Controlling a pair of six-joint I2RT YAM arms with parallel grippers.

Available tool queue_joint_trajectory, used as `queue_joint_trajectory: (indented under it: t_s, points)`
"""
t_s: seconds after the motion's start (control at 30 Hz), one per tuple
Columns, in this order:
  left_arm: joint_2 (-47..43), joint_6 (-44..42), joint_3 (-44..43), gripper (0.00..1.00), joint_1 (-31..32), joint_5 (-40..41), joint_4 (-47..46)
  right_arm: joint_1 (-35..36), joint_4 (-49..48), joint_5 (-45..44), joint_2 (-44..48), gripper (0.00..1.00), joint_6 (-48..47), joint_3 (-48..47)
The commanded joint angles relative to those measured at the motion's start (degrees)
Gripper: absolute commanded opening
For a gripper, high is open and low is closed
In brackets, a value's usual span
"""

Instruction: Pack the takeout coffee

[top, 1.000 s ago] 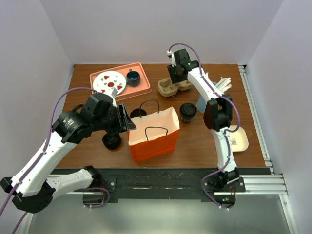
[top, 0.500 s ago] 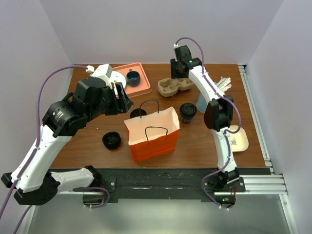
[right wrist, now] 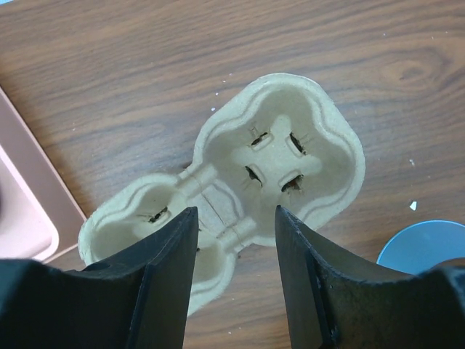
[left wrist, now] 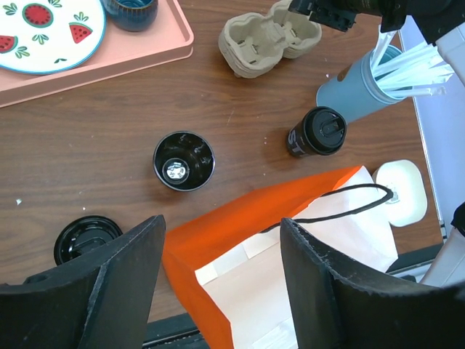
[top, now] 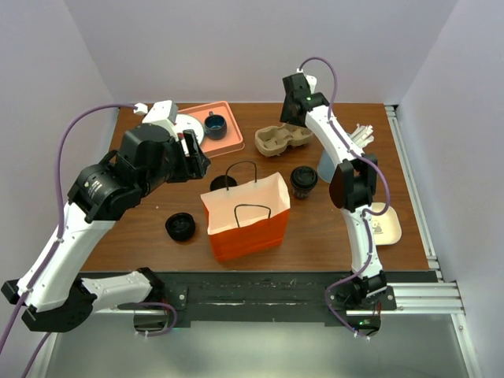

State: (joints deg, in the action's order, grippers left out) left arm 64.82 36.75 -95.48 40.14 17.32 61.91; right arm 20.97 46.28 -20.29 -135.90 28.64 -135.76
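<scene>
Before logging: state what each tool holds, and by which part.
Nothing is held. The left tool is open over the table, the right tool open over the cup carrier.

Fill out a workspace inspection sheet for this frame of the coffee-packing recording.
Surface: brown wood table, a few pale crumbs.
Job's things: takeout coffee upright, lidded, right of the orange bag in the top view; bag stands open; not packed.
Clutter: lidless cup, loose lid, pulp carrier, pink tray with plate and blue cup, straw holder.
Grippers: left pincer open, empty, raised beside the bag; right pincer open, empty, over the carrier.
Cables: purple cable looping off each arm.
Surroundings: plain pale walls; nothing else seen.
</scene>
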Motion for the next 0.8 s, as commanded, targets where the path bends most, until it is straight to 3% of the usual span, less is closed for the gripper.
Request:
queue_joint_trajectory:
  t_s: [0.0, 0.33, 0.77]
  points:
    - [-1.5, -1.2, 0.6, 0.70, -0.3, 1.5, 0.0, 0.3, 0.1, -2.8, -0.5, 0.50, 2.5, -0.8]
    - [-3.4, -1.9, 4.6, 0.70, -0.2, 0.5, -1.0, 0.2, 6.8, -9.1, 1.7, 0.50, 9.8, 0.8]
    - [-2.8, -3.6, 3.6, 0.71, -0.3, -0.2, 0.2, -0.1, 5.8, -12.5, -0.7, 0.52, 15.9, 2.3]
